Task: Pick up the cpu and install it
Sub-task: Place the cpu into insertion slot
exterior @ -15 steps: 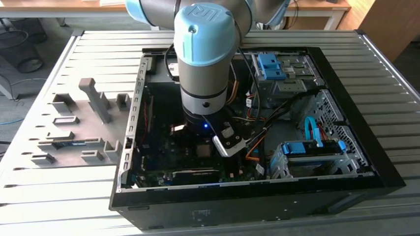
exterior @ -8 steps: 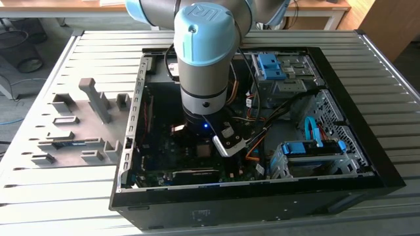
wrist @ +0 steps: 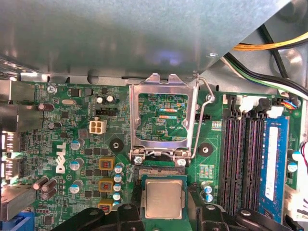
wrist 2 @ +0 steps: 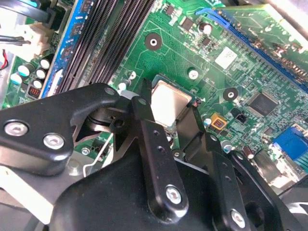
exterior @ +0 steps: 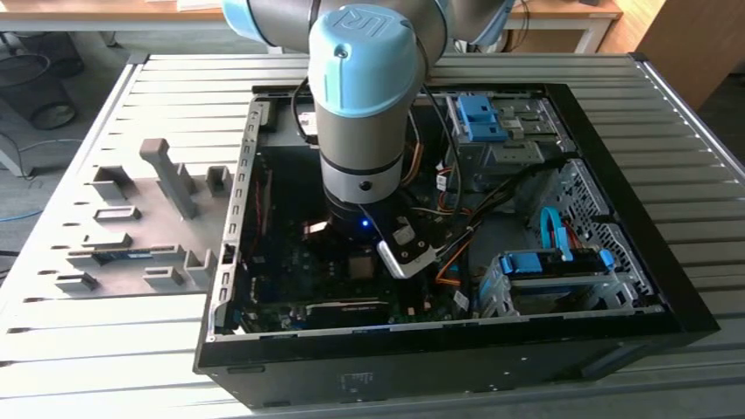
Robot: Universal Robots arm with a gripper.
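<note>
Open black computer case lying on a slatted grey metal worktop; the grey-and-blue robot arm reaches down into it, and in the exterior view its wrist covers the board area beneath. In the second wrist view the black gripper body hides the near edge of the chip and the socket under it, so it cannot be told whether the chip is seated or held just above. The cpu, a small, thin square chip with a silvery-grey metal face and a narrow green rim, sits between the two black fingers, which are closed narrowly against its opposite sides. It lies flat over the green motherboard, metal face turned away from the board, just beside the base of the hinged silver socket frame, which stands open. Being square, it has no long axis; its edges run parallel to the frame's sides and to the black memory slots.
</note>
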